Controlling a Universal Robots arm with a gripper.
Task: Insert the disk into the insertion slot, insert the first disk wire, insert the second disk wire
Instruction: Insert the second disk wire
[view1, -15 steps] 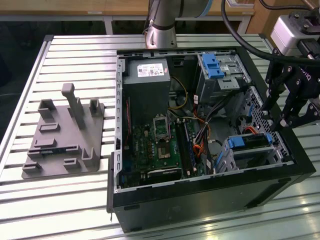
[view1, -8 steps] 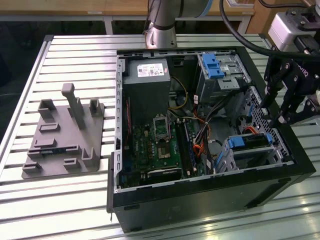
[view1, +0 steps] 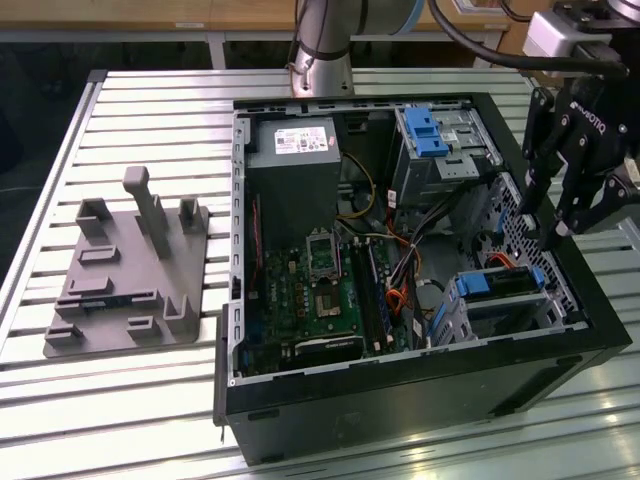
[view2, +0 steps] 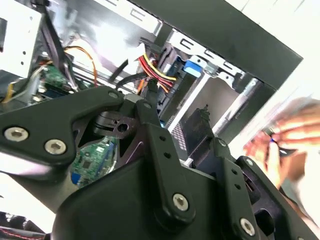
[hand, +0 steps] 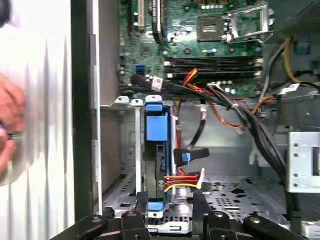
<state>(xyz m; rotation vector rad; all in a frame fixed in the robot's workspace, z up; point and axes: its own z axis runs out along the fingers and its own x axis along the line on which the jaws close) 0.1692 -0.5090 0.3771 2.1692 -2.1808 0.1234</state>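
Observation:
The disk (view1: 497, 287), silver with a bright blue frame, sits inside the insertion slot (view1: 462, 312) at the near right corner of the open computer case. In the first wrist view the disk (hand: 155, 132) stands on edge in the sheet-metal insertion slot (hand: 125, 102). A red, yellow and black wire bundle (hand: 182, 181) with a white plug runs beside its lower end. A black wire with a blue plug (hand: 186, 157) hangs close by, apart from the disk. My gripper (view1: 545, 225) hovers above the slot, open, with nothing between its fingers (hand: 142, 207).
A larger grey bay with a blue latch (view1: 430, 130) stands at the back of the case, near the power supply (view1: 295, 170) and the motherboard (view1: 310, 290). A grey fixture plate (view1: 130, 270) lies on the slatted table. A person's hand (hand: 7, 125) is just outside the case wall.

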